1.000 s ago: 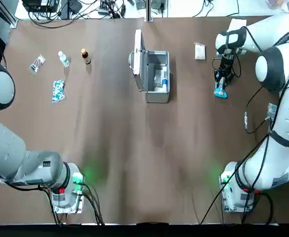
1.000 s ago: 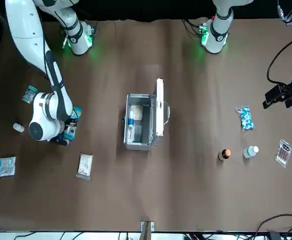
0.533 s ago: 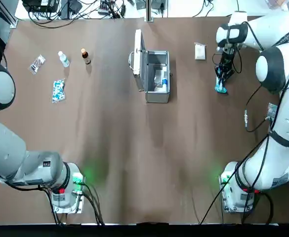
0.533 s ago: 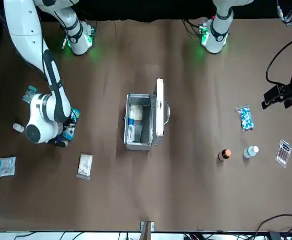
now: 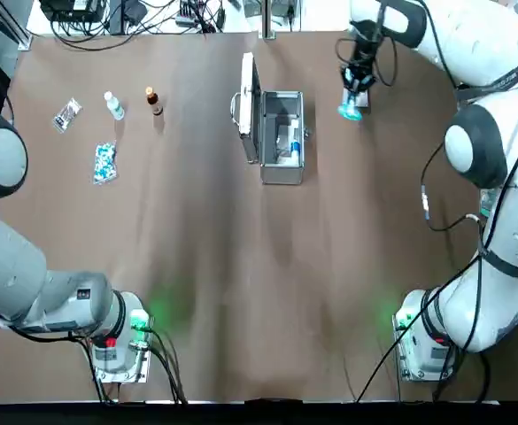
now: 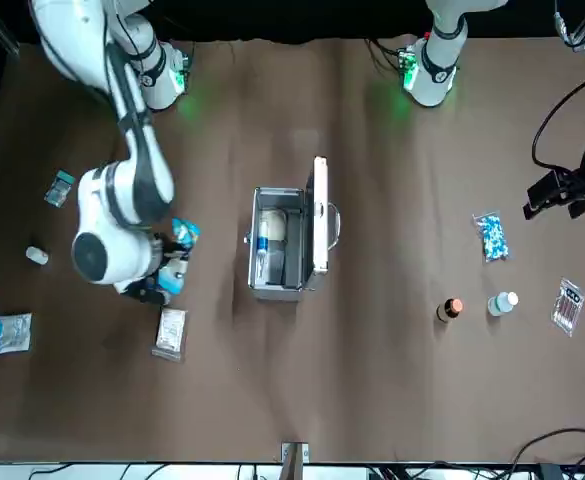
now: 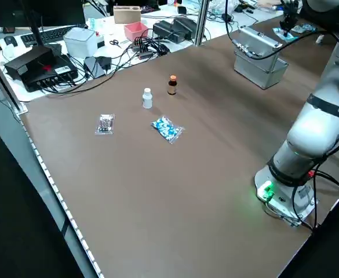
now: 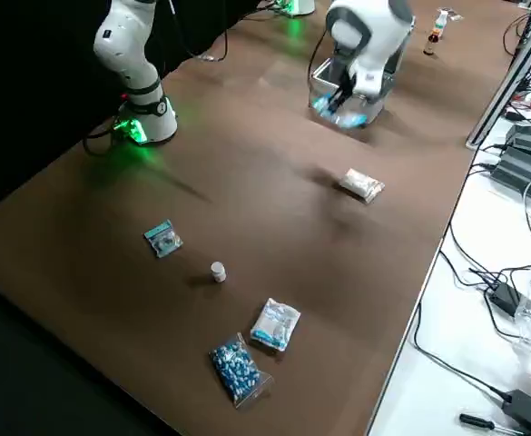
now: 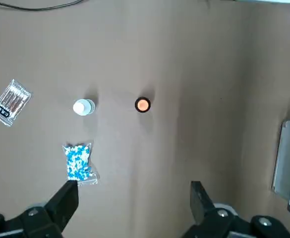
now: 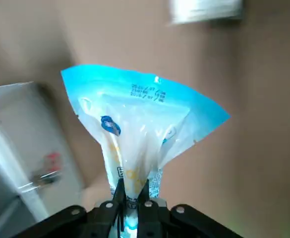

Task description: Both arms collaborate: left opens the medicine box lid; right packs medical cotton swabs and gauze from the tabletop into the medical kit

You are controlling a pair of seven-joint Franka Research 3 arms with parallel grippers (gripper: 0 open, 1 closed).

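closer to one open silver aluminium case (image 5: pixel 282 175), one blue-and-white plastic packet (image 10: pixel 140 109) hangs pinched in the right black tool (image 10: pixel 133 187); left black tool (image 9: pixel 135 186), fingers apart, hovers over the brown tabletop's (image 5: pixel 214 266) left side.

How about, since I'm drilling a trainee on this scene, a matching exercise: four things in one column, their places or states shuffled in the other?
1. Medical kit
2. Blue-and-white packet
3. Brown bottle
4. Left gripper

A. Over the table, fingers apart with nothing between them
B. Lid open on the robot's left side
C. Held between the fingers of the right gripper
D. Upright on the tabletop

Pairs: 1-B, 2-C, 3-D, 4-A
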